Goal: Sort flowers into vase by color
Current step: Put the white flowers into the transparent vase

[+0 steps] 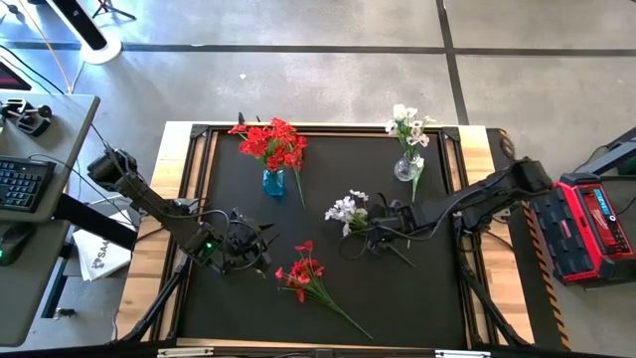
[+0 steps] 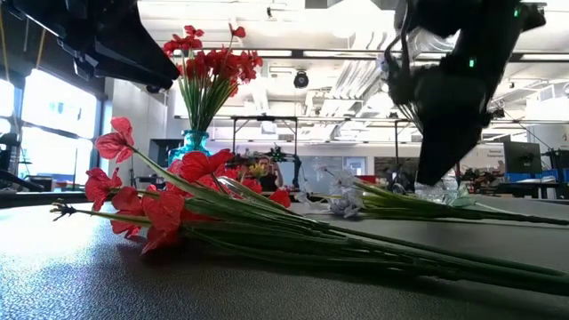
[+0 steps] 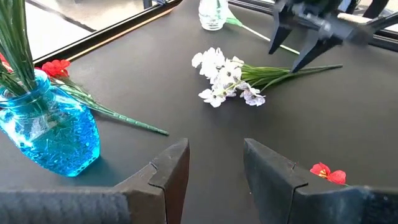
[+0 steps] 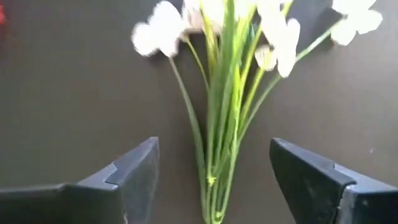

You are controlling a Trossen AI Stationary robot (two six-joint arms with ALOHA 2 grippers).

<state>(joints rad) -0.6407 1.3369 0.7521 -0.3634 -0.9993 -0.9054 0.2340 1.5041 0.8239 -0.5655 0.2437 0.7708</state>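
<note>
A white-blossom sprig (image 1: 348,209) lies on the black mat, its green stems pointing toward the right arm. My right gripper (image 1: 381,227) hangs over those stems, open, one finger on either side of them (image 4: 214,168), touching nothing that I can see. A red-blossom sprig (image 1: 303,271) lies flat near the front of the mat. My left gripper (image 1: 263,249) is open and empty just left of it (image 3: 216,162). A blue vase (image 1: 272,182) holds red flowers. A clear vase (image 1: 405,169) holds white flowers. Another red sprig (image 3: 112,115) lies beside the blue vase.
The mat sits in a raised black frame (image 1: 199,199) on a wooden table. Both vases stand near the far edge. A keyboard desk (image 1: 30,184) stands off to the left and a red box (image 1: 591,224) off to the right.
</note>
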